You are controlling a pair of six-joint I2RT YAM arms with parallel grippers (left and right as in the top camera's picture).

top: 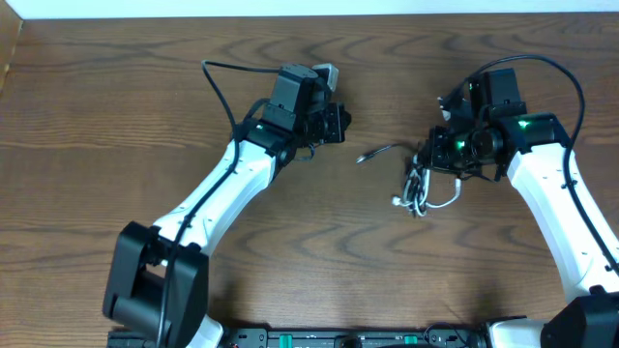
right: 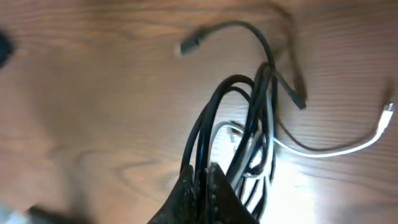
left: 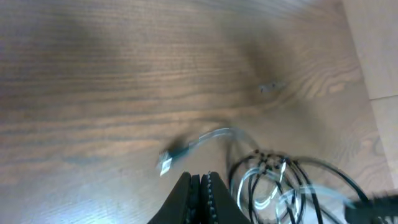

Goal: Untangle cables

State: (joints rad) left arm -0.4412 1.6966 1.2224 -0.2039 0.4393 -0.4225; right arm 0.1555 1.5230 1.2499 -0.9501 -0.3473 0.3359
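Evidently, the tangled cables (top: 416, 189) bunch directly at the tips of the right gripper (right: 202, 173), which is clamped on the black cable (right: 199, 127) loops, while the left gripper (left: 200, 182), closed and empty, sits apart from them.

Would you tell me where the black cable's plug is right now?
Overhead, the plug hangs above the table near the centre, just left of the tangle, at the free end of its cable.
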